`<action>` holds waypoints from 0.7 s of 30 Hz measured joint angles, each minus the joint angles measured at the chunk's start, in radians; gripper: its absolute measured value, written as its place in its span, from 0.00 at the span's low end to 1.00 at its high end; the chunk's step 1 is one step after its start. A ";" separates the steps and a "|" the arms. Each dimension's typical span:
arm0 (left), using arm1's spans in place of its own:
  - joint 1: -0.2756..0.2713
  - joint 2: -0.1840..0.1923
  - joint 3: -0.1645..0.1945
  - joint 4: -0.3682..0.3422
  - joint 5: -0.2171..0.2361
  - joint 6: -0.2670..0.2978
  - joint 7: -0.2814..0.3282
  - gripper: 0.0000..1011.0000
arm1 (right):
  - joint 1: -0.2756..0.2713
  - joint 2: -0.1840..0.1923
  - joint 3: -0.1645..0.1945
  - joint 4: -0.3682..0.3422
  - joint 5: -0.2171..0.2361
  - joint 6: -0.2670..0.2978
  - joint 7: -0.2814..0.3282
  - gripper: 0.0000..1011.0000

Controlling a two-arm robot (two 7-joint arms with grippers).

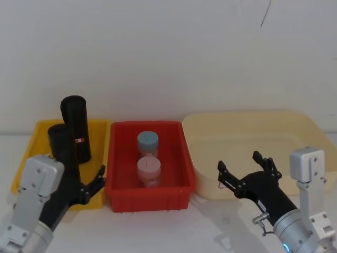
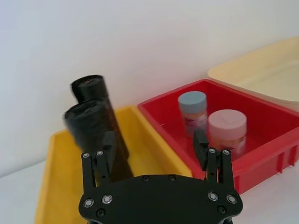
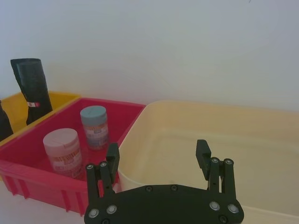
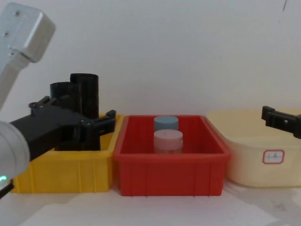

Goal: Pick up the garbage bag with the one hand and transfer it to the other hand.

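garbage bag point(image 2: 88, 122) stands in the yellow bin point(image 2: 46, 177), beside the labelled roll point(image 2: 88, 87). left gripper point(image 2: 154, 144), jaws open, at that bin; right gripper point(image 1: 239, 162) open, well apart from it. risk i see: fingers catching both rolls.

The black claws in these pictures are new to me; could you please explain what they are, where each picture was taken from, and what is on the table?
They are a two-armed robot's end effectors, its grasping claws. One picture comes from a camera on its head, one from its chest, and one from each wrist, looking past the claw. The left end effector is open near two black rolls standing in a yellow bin: the plain garbage bag and a taller labelled roll. The right end effector is open near a cream tub. Between the two bins, a red bin holds a blue-lidded jar and a pink-lidded jar. Nothing is held.
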 joint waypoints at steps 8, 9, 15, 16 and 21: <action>0.044 0.003 -0.044 -0.020 -0.017 -0.013 0.023 0.99 | 0.000 0.000 0.000 0.000 0.000 0.000 0.000 0.99; 0.050 0.002 -0.052 -0.022 -0.021 -0.015 0.026 0.99 | 0.000 0.000 0.000 0.000 0.000 0.000 0.000 0.99; 0.065 -0.006 -0.077 -0.023 -0.040 -0.018 0.035 0.99 | 0.000 0.000 0.000 0.000 0.000 0.000 0.000 0.99; 0.068 -0.010 -0.084 -0.021 -0.046 -0.018 0.037 0.99 | 0.000 0.000 0.000 0.000 0.000 0.000 0.000 0.99; 0.069 -0.018 -0.100 -0.009 -0.061 -0.018 0.038 0.99 | 0.000 0.000 0.000 0.000 0.000 0.000 0.000 0.99</action>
